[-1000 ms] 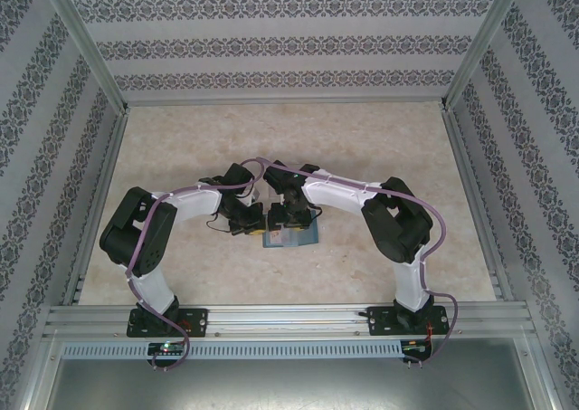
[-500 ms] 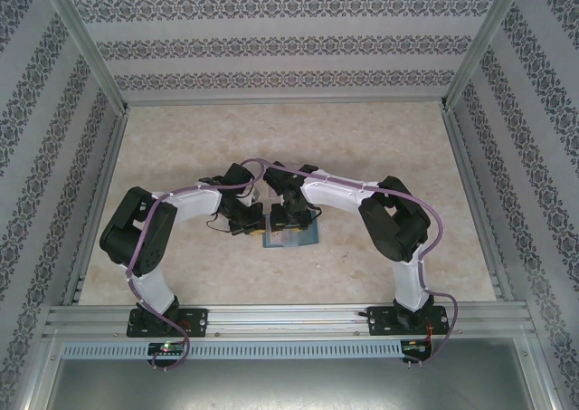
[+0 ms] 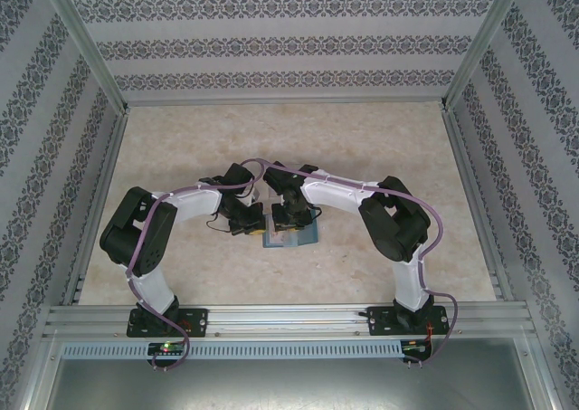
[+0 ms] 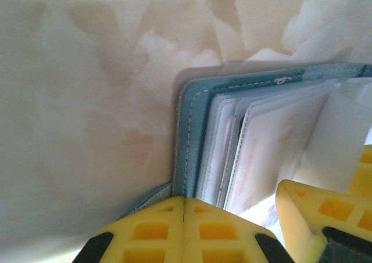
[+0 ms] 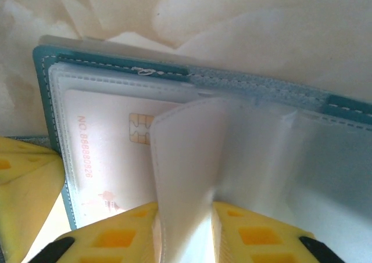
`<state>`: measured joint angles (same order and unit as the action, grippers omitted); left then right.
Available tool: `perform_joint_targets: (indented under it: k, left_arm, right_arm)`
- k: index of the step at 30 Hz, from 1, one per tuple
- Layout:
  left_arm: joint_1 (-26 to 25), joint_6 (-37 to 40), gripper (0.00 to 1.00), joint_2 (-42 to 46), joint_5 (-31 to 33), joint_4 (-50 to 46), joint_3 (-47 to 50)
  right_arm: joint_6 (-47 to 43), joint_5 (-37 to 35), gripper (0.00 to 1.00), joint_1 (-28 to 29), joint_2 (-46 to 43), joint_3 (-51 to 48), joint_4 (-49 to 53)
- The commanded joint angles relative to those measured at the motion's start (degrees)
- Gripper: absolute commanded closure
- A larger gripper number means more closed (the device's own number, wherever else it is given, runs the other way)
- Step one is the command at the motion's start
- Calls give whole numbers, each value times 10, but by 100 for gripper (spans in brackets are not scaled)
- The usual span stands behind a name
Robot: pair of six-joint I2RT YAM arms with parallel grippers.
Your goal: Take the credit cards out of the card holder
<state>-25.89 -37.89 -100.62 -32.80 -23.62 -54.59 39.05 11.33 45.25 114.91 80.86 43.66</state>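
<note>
Beige marbled tabletop [image 3: 271, 138] w/ teal card holder [image 3: 306, 237] lying open on it, approx. mid-width, nearer front edge.

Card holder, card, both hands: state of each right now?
card holder: open, lying flat.
pale card: inside a pocket of the holder, not pulled out.
clear sleeve: standing up from the holder, between two fingers.
left hand: shut, fingertips at the holder's edge.
right hand: closing on the clear sleeve.
</note>
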Motion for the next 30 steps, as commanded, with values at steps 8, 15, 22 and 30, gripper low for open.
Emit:
perform_joint_targets:
  k: [8, 15, 22, 30]
  left_arm:
    - [-7, 12, 98, -17, -1, -30, -10]
    - [-7, 12, 98, -19, -2, -31, -12]
    - [-7, 12, 98, -19, -1, -33, -14]
    - [-7, 13, 98, -23, -1, -34, -15]
  right_arm:
    - [6, -14, 83, 2, -34, 10, 15]
    - [5, -17, 92, 1, -48, 10, 16]
    - [7, -15, 96, -1, -59, 6, 15]
    - [11, -8, 96, -7, -79, -5, 13]
